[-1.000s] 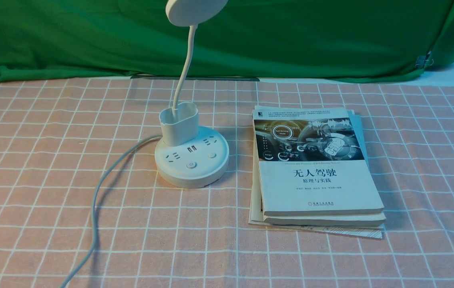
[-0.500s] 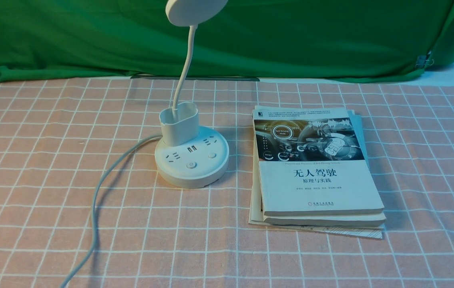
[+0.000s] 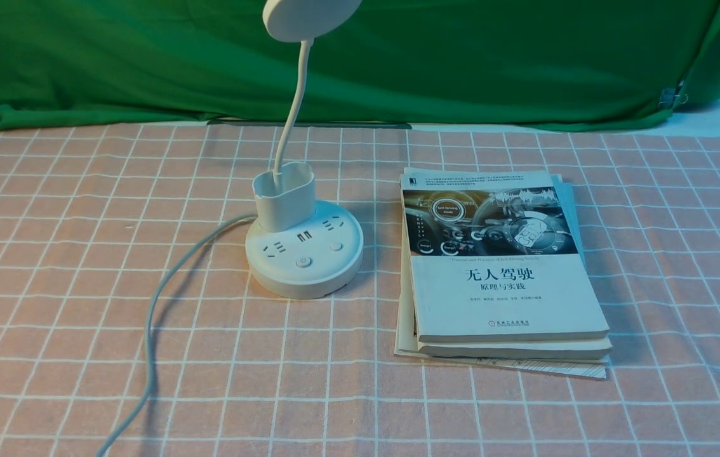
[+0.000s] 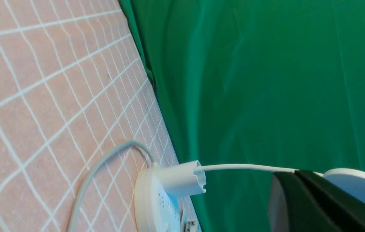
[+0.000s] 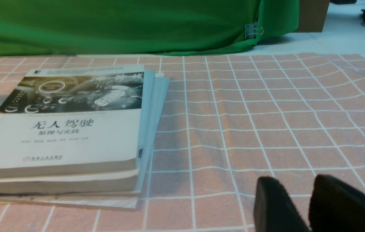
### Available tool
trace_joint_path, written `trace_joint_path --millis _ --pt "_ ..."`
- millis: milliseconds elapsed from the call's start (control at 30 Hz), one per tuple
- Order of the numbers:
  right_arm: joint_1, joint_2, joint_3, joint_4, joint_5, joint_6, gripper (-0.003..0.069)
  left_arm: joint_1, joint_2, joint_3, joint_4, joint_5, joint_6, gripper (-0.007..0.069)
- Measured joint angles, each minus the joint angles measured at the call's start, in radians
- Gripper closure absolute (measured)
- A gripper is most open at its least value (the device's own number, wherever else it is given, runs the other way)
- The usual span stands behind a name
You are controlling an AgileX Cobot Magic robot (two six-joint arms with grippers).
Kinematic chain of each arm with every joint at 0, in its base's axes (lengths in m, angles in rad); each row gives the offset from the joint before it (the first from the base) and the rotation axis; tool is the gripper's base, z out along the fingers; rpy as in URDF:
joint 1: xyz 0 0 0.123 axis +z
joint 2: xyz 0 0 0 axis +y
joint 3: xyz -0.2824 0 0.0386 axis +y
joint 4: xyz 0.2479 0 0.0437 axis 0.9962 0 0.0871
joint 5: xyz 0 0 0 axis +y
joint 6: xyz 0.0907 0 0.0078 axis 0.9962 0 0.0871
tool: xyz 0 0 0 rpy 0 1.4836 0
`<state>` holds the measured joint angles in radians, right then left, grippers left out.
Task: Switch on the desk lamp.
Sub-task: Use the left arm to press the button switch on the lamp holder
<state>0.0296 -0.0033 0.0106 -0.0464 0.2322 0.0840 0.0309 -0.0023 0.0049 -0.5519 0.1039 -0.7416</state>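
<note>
Lamp station, unlit; both claws low at the near edge of the desk (image 3: 49, 254).

Left claw (image 4: 293, 175): fingers look pressed together and hold nothing; on the lamp's side, so likely your presser. Grey cord (image 3: 150, 317): trails across its approach. Desk lamp (image 3: 304, 254): left of centre, buttons facing you, head overhanging them. Book stack (image 3: 500, 266): just beside the base, not touching. Right claw (image 5: 298, 183): narrow gap, empty.

Front: elevated, facing white plastic round-based desk lamp (image 3: 304, 257). Left wrist: low, rolled sideways, shares lamp. Right wrist: low, right of lamp.
</note>
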Motion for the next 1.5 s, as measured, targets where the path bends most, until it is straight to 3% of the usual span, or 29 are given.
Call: trace_joint_path --millis 233,367,567,700,733,800,967,1133,1167,1267,1400,1500 --pt "0.000 0.000 0.000 0.000 0.000 0.000 0.0418 0.000 0.000 -0.003 -0.041 -0.104 -0.033 0.0603" --pt "0.000 0.000 0.000 0.000 0.000 0.000 0.0418 0.000 -0.001 -0.105 0.051 -0.031 0.057 0.0603" --pt "0.000 0.000 0.000 0.000 0.000 0.000 0.0418 0.000 0.172 -0.498 0.378 0.371 0.231 0.0603" --pt "0.000 0.000 0.000 0.000 0.000 0.000 0.0418 0.000 0.370 -0.684 0.450 0.628 0.412 0.0603" --pt "0.000 0.000 0.000 0.000 0.000 0.000 0.0418 0.000 0.468 -0.776 0.463 0.734 0.531 0.0603" --pt "0.000 0.000 0.000 0.000 0.000 0.000 0.0418 0.000 0.576 -0.854 0.467 0.792 0.618 0.0603" --pt "0.000 0.000 0.000 0.000 0.000 0.000 0.0418 0.000 0.761 -0.942 0.426 0.779 0.670 0.0603" --pt "0.000 0.000 0.000 0.000 0.000 0.000 0.0418 -0.013 0.905 -0.965 0.241 0.785 0.854 0.0603" --pt "0.000 0.000 0.000 0.000 0.000 0.000 0.0418 -0.050 0.966 -0.972 0.171 0.802 0.917 0.0603" --pt "0.000 0.000 0.000 0.000 0.000 0.000 0.0418 -0.124 1.050 -0.987 0.154 0.810 0.955 0.0603" --pt "0.000 0.000 0.000 0.000 0.000 0.000 0.0418 -0.363 1.259 -1.071 0.297 0.819 0.940 0.0603" --pt "0.000 0.000 0.000 0.000 0.000 0.000 0.0418 -0.450 1.347 -1.123 0.375 0.807 0.899 0.0603"
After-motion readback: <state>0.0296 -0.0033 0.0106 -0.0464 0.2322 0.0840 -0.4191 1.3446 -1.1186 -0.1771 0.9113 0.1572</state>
